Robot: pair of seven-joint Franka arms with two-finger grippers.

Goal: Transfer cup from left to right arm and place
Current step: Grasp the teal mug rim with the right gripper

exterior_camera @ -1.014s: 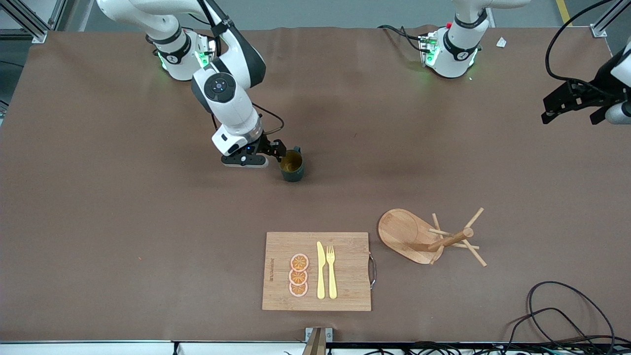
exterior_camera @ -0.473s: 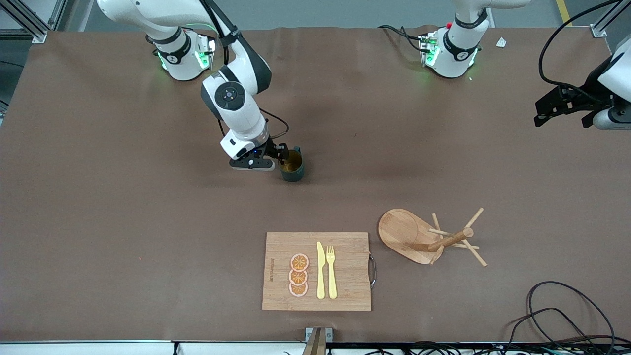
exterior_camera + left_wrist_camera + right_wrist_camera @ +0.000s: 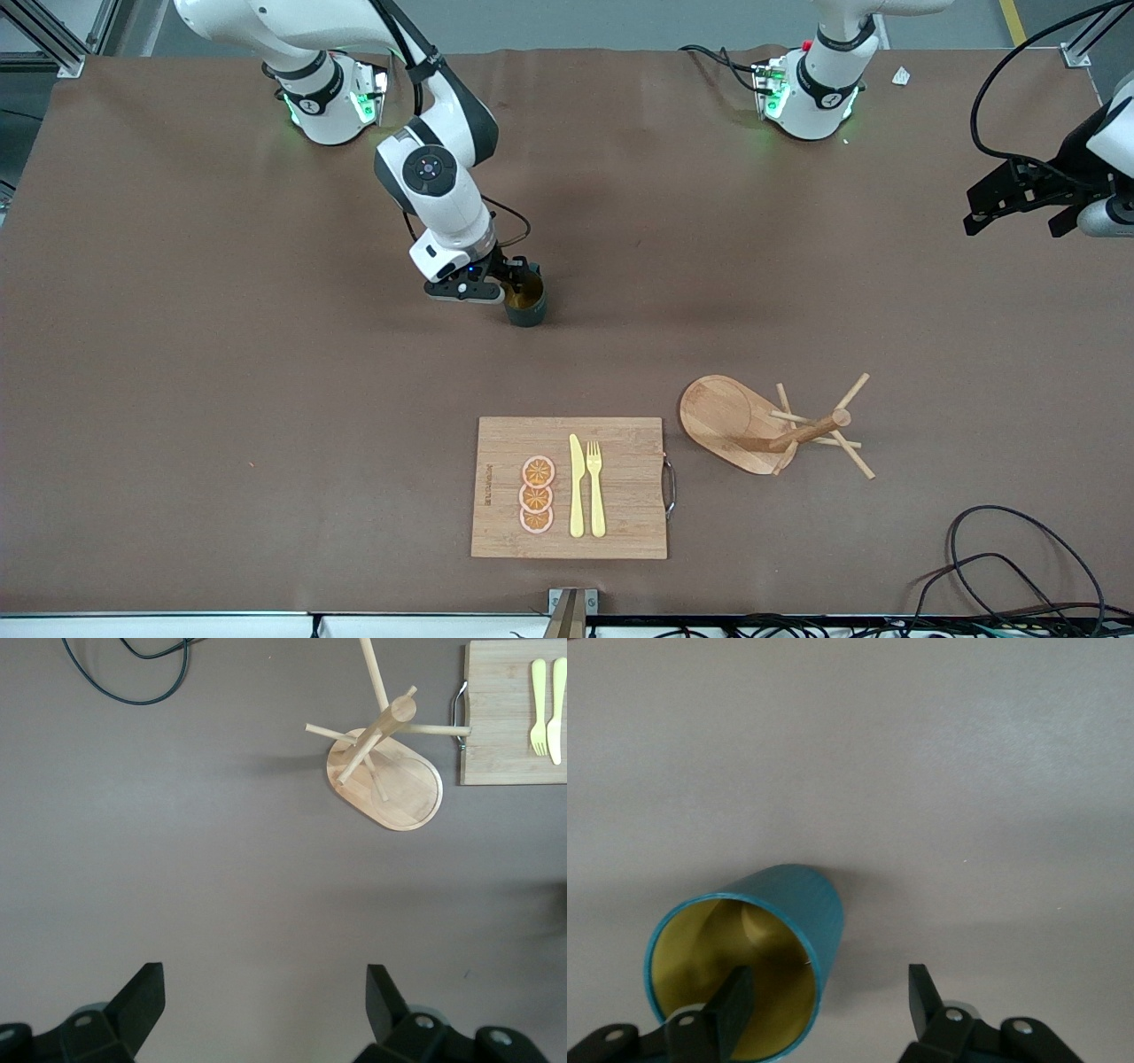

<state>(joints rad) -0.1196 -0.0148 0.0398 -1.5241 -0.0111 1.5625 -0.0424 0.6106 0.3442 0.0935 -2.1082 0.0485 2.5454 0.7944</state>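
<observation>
The table (image 3: 221,372) carries a cutting board (image 3: 496,443) and a wooden rack (image 3: 735,421) nearer the front camera, and the cup (image 3: 526,301) stands upright near the middle. The right gripper (image 3: 512,282) is down at the cup with its fingers spread, one finger (image 3: 731,1001) inside the rim and one outside, not yet clamped. The left gripper (image 3: 266,1001) waits wide open and empty, high over the left arm's end of the table. This looks like the right arm's pickup; next it should pinch the wall squarely, then lift.

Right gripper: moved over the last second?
Yes. The right gripper shifted toward the cup, which stayed put; one finger now sits inside its rim.
</observation>
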